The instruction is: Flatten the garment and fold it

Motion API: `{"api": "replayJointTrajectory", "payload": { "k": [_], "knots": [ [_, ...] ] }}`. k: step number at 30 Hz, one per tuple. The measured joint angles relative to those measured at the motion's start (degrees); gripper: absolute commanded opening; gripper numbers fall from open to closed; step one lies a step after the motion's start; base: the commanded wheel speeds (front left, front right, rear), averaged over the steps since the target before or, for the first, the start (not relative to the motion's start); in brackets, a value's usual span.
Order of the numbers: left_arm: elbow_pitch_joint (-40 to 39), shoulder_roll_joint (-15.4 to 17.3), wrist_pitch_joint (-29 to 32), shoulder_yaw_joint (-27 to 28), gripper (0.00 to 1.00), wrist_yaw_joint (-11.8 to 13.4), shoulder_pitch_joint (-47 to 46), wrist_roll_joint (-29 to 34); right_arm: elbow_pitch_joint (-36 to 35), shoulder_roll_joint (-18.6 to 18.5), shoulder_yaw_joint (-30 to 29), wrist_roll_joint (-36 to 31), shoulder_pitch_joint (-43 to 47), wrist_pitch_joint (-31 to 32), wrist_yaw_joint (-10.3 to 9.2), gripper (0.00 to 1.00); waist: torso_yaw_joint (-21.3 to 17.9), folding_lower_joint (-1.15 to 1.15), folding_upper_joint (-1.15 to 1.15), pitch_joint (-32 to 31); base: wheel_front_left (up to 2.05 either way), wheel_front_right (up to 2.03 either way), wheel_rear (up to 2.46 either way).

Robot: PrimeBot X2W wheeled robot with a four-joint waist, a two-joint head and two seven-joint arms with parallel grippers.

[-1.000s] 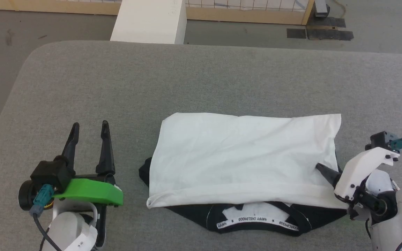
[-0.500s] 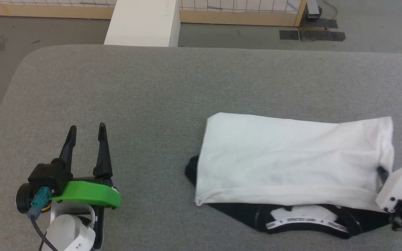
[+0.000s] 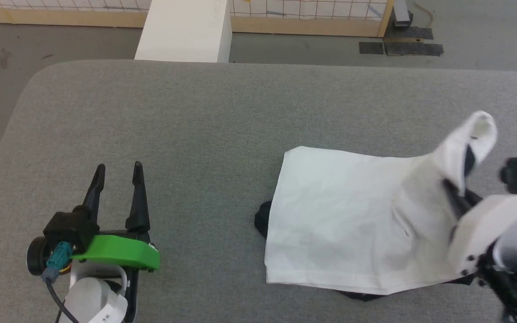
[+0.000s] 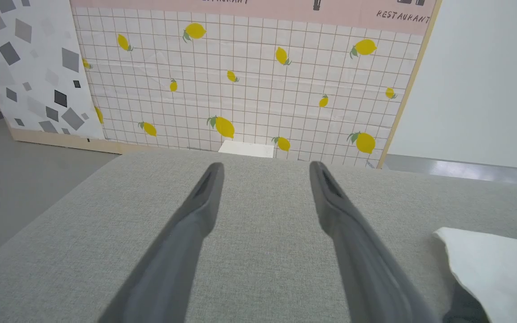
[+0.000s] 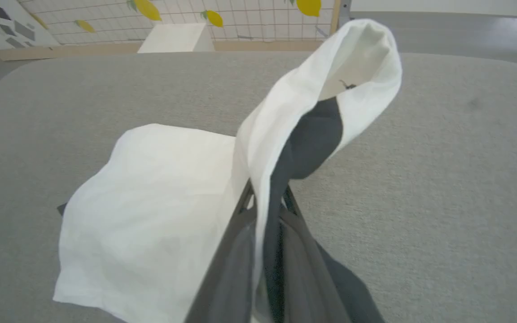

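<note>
Since 1 second ago my right gripper [image 3: 450, 188] has closed on the garment [image 3: 343, 215] and raised its right edge, and the whole shirt has slid toward my right across the grey table [image 3: 195, 116]. My 2 right fingers are pinched together on white cloth with a black layer inside. That corner stands up in a curled peak, while the rest lies flat on the table's right half with a little black showing at its left and near edges. My left gripper [image 3: 119, 167] rests well apart from the shirt, fingers spread and holding nothing.
</note>
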Motion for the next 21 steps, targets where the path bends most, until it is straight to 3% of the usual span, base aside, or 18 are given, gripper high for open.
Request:
{"api": "replayJointTrajectory", "payload": {
  "k": [6,11,16,17,18,19,21],
  "knots": [
    [0.3,-0.3,0.0,-0.1,1.0,-0.1,0.0,0.2,-1.3,0.0,14.3,-1.3,-2.3,3.5,0.01,0.0,0.8,0.0,0.0,0.4,0.0,0.0,0.0],
    [0.7,-0.6,-0.1,-0.7,1.0,-0.5,-0.5,0.2,7.4,0.0,23.5,-1.7,-7.2,3.8,0.01,0.0,2.0,0.0,0.0,1.2,0.0,0.0,0.0],
    [0.8,-0.7,-0.2,-0.9,1.0,-0.6,-1.0,0.2,17.0,0.0,27.7,-0.1,-10.7,1.7,0.01,0.0,3.3,0.0,0.0,2.3,0.0,0.0,0.0],
    [0.8,-0.8,-0.2,-0.9,1.0,-0.6,-1.1,0.2,18.5,0.0,28.2,0.1,-11.4,0.8,0.0,0.25,3.5,0.0,0.0,2.6,0.0,0.0,0.0],
    [0.8,-0.8,-0.2,-0.9,1.0,-0.6,-1.1,0.2,19.8,0.0,28.7,0.6,-12.0,0.0,0.01,0.7,3.8,0.0,0.0,2.8,0.0,0.0,0.0],
    [0.8,-0.8,-0.2,-0.9,1.0,-0.6,-1.2,0.2,20.9,0.0,29.1,1.3,-12.5,-0.8,0.0,1.0,4.0,0.0,0.0,3.0,0.0,0.0,0.0],
    [0.8,-0.9,-0.2,-0.7,1.0,-0.6,-1.2,0.2,21.8,0.0,29.3,2.7,-12.9,-2.8,0.01,1.0,4.3,0.0,0.0,3.3,0.0,0.0,0.0]
  ]
}}
